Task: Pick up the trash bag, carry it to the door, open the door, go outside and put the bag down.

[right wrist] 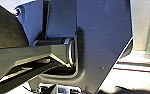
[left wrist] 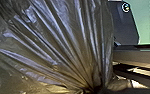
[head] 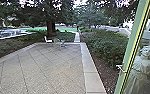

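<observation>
Paved patio seen from its near side. A pale border (head: 19,51) bounds the grey-tan patio of square slabs (head: 48,67) on the left; a pale stone edging (head: 92,72) bounds it on the right. Between them, open paving runs from near to far, narrowing towards a far edge.

The left gripper (left wrist: 97,88) is closed on the dark, glossy plastic trash bag (left wrist: 63,40), whose folds converge tightly at the grip. How wide the right gripper stands cannot be told.

Surroundings, left to right: a low bed of dark green planting (head: 6,48) borders the left side. At the far end stand a small white chair (head: 48,40) and, just right of it, pale furniture (head: 57,42), its form indistinct; both interrupt the far paving. A thick brown tree trunk (head: 51,28) rises behind. Farther right, a narrow pale path (head: 77,37) leads away. A brown mulch strip (head: 106,71) separates the right edging from a dense green hedge (head: 103,45). Nearest on the right, a slanting green frame (head: 128,53) with a small silvery fitting (head: 122,68) limits that side; a pale robed statue (head: 144,63) appears in or through its glass.
</observation>
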